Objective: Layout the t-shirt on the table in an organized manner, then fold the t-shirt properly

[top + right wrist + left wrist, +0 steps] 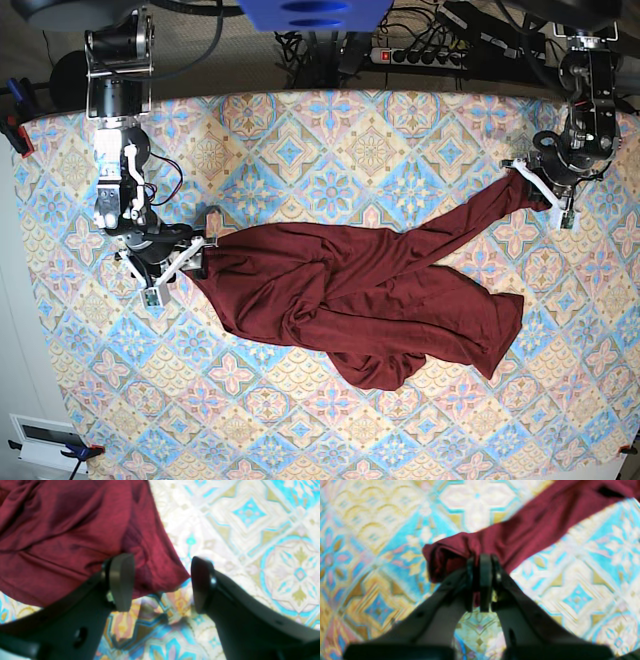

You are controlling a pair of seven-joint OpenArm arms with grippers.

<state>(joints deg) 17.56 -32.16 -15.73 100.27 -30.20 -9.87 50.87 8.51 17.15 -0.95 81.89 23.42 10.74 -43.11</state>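
across the middle of the table [300, 120] the t-shirt [360, 295] lies bunched and twisted, one strip drawn out toward the far right corner, so the laying-out step looks to be in hand and no fold is begun. the left end effector [482, 567] is clenched on the rolled tip of that strip; the right end effector [162, 582] is released, jaws wide, a corner of cloth between them. the next move likely calls for closing on that corner and drawing the cloth flat. only the base view shows the whole crumpled shape; only the wrist views show each grip.
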